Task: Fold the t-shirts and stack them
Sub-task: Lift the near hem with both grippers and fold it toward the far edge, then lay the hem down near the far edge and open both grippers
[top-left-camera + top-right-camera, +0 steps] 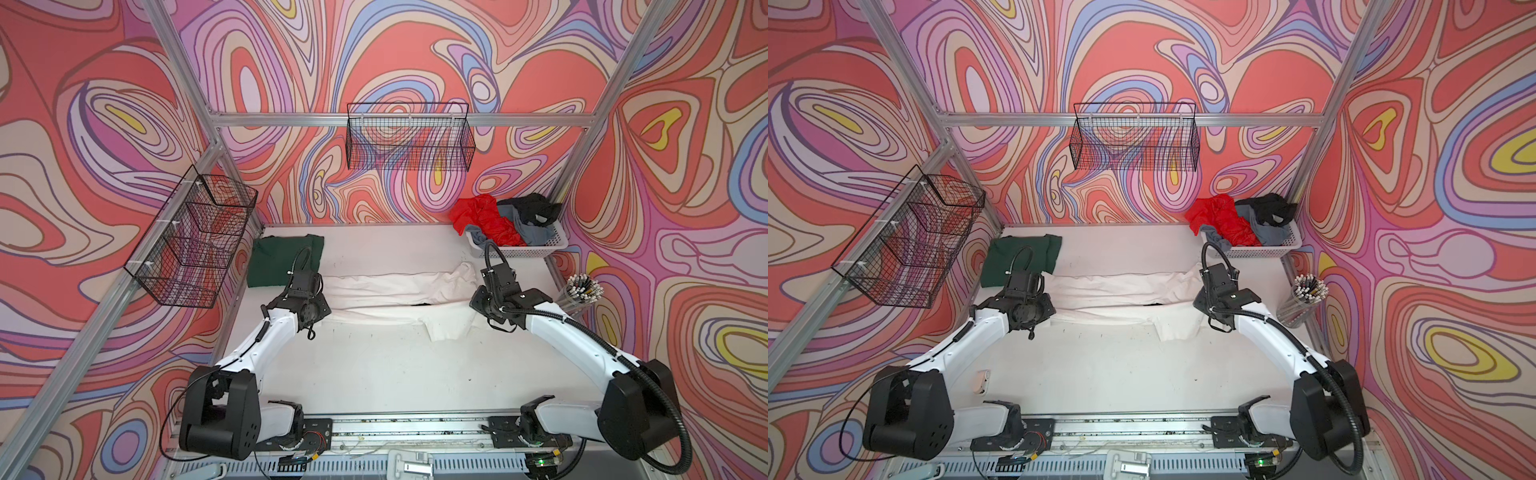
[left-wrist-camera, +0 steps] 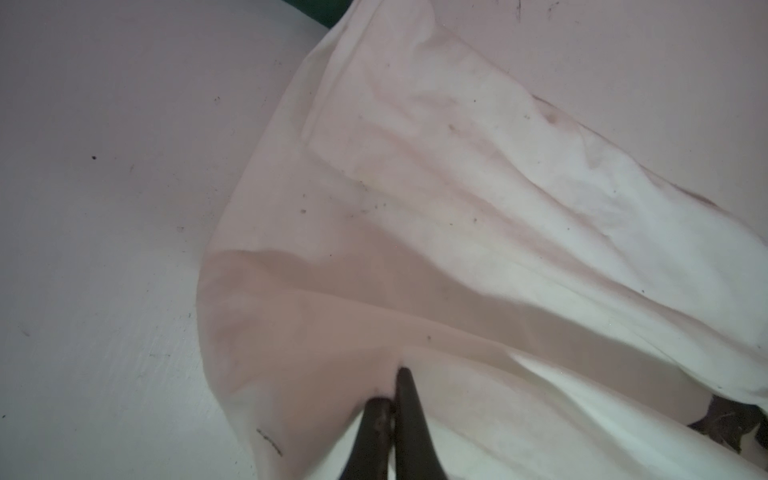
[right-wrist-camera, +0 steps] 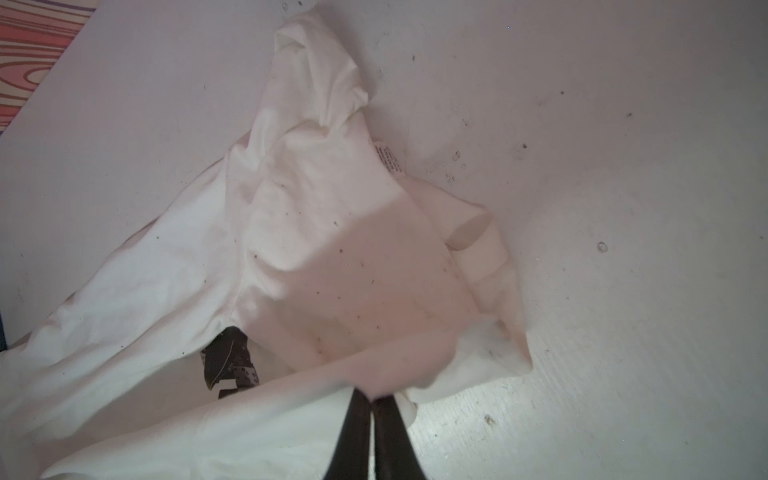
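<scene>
we see open table (image 1: 374,374) this side of the white shirt (image 1: 386,286); a basket (image 1: 557,246) and pencil cup (image 1: 579,291) block the right edge.

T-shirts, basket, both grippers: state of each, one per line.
white t-shirt: partly folded, pinched at both ends
dark green t-shirt: folded flat on table
basket: heaped with shirts
red t-shirt: crumpled in basket
grey t-shirt: crumpled in basket
black t-shirt: crumpled in basket
left gripper: jaws shut on white t-shirt
right gripper: jaws shut on white t-shirt
</scene>
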